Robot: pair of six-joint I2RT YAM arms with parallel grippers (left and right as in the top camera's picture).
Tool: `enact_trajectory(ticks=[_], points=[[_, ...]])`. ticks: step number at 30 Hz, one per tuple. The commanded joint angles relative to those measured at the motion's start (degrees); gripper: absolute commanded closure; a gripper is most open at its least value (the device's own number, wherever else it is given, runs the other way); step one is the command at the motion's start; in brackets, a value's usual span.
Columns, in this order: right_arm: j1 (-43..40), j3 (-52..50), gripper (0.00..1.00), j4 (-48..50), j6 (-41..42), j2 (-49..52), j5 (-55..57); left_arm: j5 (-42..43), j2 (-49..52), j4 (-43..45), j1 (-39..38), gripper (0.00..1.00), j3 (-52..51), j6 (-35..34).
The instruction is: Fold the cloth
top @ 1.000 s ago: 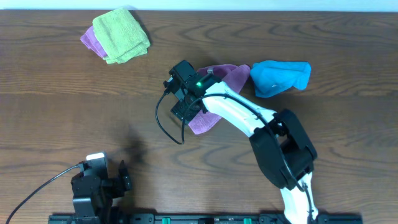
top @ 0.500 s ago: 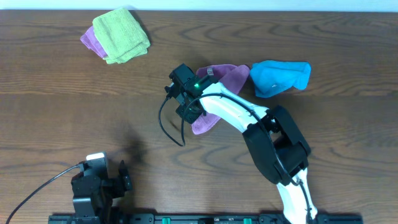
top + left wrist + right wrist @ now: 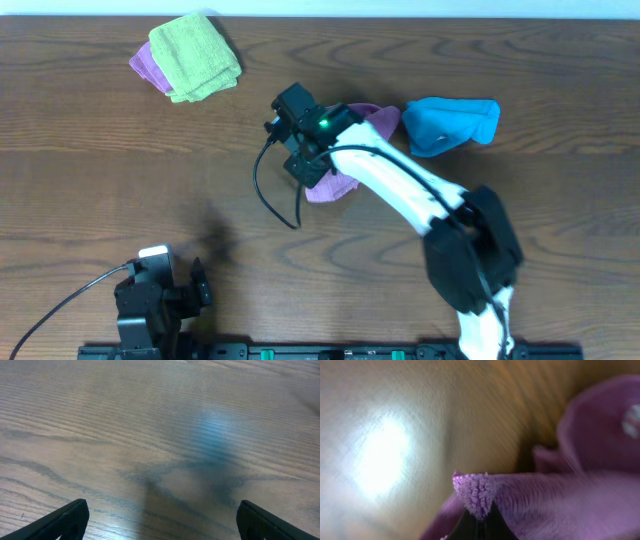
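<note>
**Right pincer clamps a corner of the lilac cloth**

The cloth lies bunched beneath and just behind the right pincer; its jaws are closed on one terry corner, seemingly raised off the table. That hold looks meant to draw the corner across for a fold, though the cloth is crumpled, not flat. A blue cloth sits past the lilac one, on the side away from the pincer, close enough to snag. A lime-green cloth lies well off to its other side. The left pincer stands wide open over bare wood, far apart.
</note>
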Motion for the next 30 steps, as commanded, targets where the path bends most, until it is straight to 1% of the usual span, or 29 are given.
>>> enact_trajectory(ticks=[1,9,13,18,23,27,30], points=[[0.4,1.2,0.99,-3.2,3.1,-3.9,2.4,-1.0,-0.4,-2.9,-0.2,0.05,-1.1,0.3],[0.3,1.0,0.98,-13.6,9.8,-7.1,2.4,-1.2,-0.4,-2.9,-0.2,0.05,-1.1,0.4],[-0.5,-1.9,0.99,-14.6,11.5,-10.3,3.0,-1.6,-0.4,-2.9,-0.2,0.05,-1.1,0.3],[-3.1,-12.3,0.98,-10.4,11.4,-18.9,2.7,-1.6,-0.4,-2.9,-0.2,0.05,-1.1,0.3],[-7.6,-25.2,0.99,-3.3,11.8,-27.8,-1.7,-2.3,-0.4,-2.7,-0.2,0.05,-1.1,0.4],[-11.1,-33.0,0.98,-0.6,15.9,-31.0,-2.4,0.2,-0.4,1.2,-0.2,0.05,-1.1,0.3],[-13.1,-38.2,0.99,2.3,20.3,-32.1,-2.4,2.6,-0.4,1.4,-0.2,0.05,-1.1,0.3]])
